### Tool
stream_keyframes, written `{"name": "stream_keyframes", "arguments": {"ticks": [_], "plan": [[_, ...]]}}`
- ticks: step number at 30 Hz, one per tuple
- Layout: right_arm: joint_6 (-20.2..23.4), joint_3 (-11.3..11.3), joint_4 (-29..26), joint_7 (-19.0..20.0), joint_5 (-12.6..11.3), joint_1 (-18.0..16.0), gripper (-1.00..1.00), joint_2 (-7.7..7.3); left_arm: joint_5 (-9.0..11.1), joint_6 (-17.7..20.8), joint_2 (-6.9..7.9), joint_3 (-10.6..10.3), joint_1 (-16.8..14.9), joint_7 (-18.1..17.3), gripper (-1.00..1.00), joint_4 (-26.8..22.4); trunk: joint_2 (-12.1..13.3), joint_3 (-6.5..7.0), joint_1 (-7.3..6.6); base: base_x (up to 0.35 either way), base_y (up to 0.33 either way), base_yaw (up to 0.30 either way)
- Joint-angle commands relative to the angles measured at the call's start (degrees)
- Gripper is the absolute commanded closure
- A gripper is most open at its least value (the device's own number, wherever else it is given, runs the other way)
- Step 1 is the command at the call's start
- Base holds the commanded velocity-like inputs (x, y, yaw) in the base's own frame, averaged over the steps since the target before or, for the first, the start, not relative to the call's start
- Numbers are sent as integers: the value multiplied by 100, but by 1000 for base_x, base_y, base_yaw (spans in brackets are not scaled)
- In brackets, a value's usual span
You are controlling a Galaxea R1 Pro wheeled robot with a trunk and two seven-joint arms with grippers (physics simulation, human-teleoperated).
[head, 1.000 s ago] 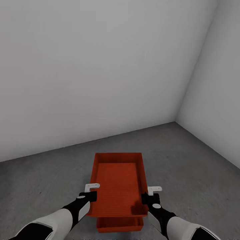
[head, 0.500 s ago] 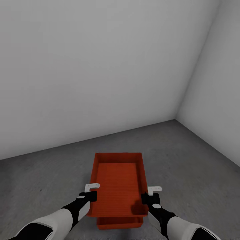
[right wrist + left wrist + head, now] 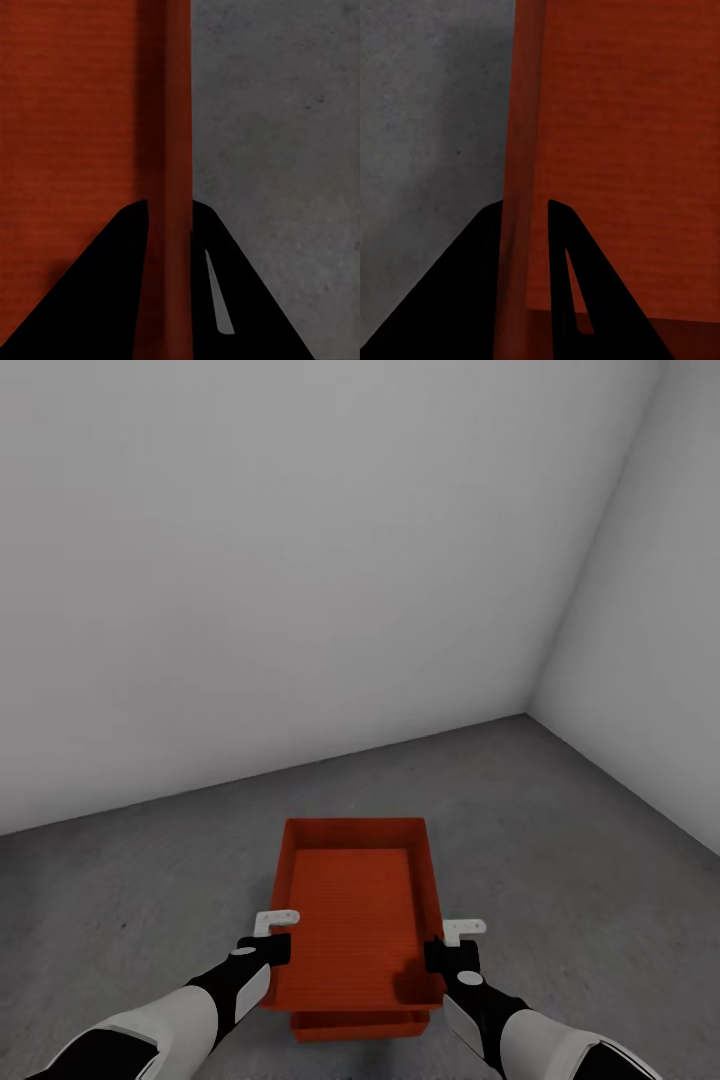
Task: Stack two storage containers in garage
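Left pincer (image 3: 268, 948), right pincer (image 3: 448, 956) clamp upper container (image 3: 355, 910) side walls; lower container (image 3: 358, 1025) beneath

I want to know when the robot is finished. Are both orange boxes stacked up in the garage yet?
Almost. One orange-red ribbed plastic bin already sits on the grey concrete floor. The second orange-red open-top bin is directly above it, each side wall pinched by the left gripper and the right gripper. Left to do: settle it onto the lower bin and let go.
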Motion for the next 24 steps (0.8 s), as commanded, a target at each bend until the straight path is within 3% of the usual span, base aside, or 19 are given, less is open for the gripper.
{"name": "stream_keyframes", "arguments": {"ticks": [1, 11, 20, 24], "plan": [[17, 124, -2, 37, -63, 1, 100, -1, -18, -175, 82, 367, -11, 456, 100, -14, -3, -6, 0, 0, 0, 0], [25, 124, -2, 37, -59, 2, 100, -8, -19, -175, 73, 360, -11, 456, 100, -13, -3, -6, 0, 0, 0, 132], [22, 124, -2, 37, -58, 1, 100, -6, -19, -175, 73, 360, -11, 456, 100, -8, -3, -6, 0, 0, -9, 18], [21, 124, -2, 37, -58, 3, 100, -8, -19, -175, 73, 360, -11, 456, 100, -7, -3, -6, 0, 0, -187, 0]]}}
